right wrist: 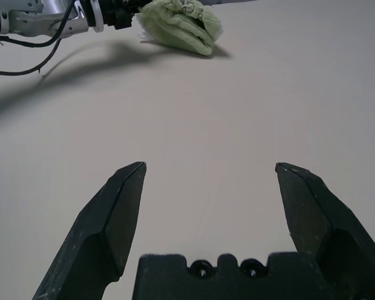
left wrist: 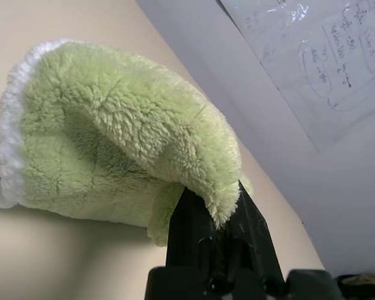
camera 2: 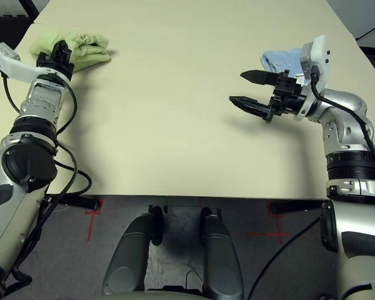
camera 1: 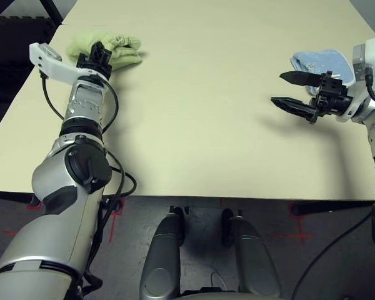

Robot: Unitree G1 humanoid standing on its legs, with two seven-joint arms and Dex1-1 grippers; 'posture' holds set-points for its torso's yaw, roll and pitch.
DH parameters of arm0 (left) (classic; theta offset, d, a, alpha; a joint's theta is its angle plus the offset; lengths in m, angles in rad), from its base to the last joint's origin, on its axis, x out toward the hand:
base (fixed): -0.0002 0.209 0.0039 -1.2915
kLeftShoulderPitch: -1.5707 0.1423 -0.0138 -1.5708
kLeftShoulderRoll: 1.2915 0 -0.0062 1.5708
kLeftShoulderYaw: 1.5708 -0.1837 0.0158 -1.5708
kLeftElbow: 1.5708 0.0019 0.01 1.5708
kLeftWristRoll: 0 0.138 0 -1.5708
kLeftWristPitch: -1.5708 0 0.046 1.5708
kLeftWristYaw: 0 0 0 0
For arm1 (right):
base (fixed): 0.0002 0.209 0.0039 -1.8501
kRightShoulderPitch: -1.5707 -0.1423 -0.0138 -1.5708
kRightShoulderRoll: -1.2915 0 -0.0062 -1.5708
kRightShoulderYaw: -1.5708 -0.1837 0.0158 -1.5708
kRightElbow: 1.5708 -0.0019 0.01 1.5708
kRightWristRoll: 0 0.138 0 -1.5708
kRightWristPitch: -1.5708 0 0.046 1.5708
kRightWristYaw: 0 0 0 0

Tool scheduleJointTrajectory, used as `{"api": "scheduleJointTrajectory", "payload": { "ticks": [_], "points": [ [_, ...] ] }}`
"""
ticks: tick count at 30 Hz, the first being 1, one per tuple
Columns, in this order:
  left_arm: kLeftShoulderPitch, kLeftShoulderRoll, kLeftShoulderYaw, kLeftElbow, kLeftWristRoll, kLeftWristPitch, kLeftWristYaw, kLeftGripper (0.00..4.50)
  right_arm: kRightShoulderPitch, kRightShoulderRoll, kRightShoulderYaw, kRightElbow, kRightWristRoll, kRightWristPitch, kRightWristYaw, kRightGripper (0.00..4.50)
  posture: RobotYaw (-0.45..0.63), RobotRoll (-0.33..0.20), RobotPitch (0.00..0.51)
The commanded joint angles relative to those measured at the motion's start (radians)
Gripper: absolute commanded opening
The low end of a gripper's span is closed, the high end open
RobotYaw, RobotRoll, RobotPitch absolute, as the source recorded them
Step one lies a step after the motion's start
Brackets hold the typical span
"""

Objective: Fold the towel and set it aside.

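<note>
Towel [camera 1: 115,50]: lying bunched in a thick folded wad at the far left corner of the tabletop [camera 1: 200,125], white scalloped edge showing.
Left gripper [left wrist: 228,215]: fingers are pinching shut on a plush fold at the wad's near edge.
Handling: soft, light and limp, so I judge the layers are likely sagging or slipping apart; pinching through all layers at a folded edge is looking safest.
Right gripper [camera 1: 294,90]: fingers are standing wide open, holding nothing, hovering just beside a light blue folded towel [camera 1: 322,62].
</note>
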Motion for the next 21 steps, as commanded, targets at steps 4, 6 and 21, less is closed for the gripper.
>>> {"api": "scheduleJointTrajectory", "payload": {
  "ticks": [4, 6, 21],
  "points": [
    [0.047, 0.013, -0.025, -0.042, 0.002, 0.077, -0.007, 0.02, 0.006, -0.010, -0.008, -0.013, 0.004, -0.001, 0.007, 4.50, 0.01, 0.000, 0.253],
    [0.052, 0.012, -0.026, -0.070, -0.012, 0.130, -0.007, 0.02, 0.003, -0.010, -0.007, -0.008, 0.003, -0.004, 0.010, 4.50, 0.01, 0.000, 0.252],
    [0.355, -0.132, 0.081, -0.755, -0.245, 0.649, 0.499, 0.02, -0.021, -0.011, 0.004, 0.026, -0.014, -0.028, 0.024, 4.50, 0.03, 0.000, 0.255]
  ]
}}
